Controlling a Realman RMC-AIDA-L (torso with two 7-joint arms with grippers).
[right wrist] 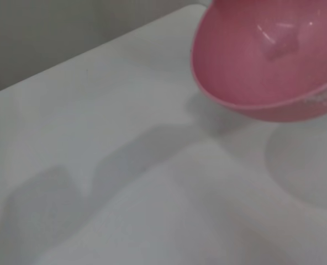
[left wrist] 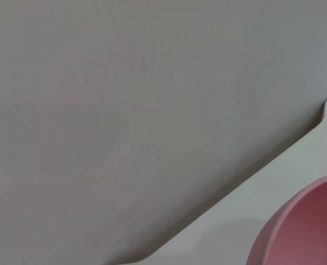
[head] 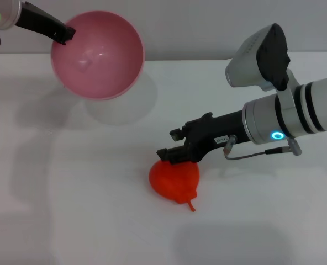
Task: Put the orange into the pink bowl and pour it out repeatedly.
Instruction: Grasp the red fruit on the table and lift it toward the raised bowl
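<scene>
Orange point(head: 173, 179) mid-table point(head: 69, 210), right gripper point(head: 177, 156) touching its top; partly open. Bowl point(head: 97, 54) raised near far-left edge, tilted, empty, rim clamped by left gripper point(head: 64, 34). Orange likely light, round, roll-prone; best pinched across middle.

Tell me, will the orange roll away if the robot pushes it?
Probably a little. The orange looks rounded, so a nudge from the right gripper could roll it on the smooth table. Its lumpy shape and stem would likely make it wobble and stop soon.
</scene>
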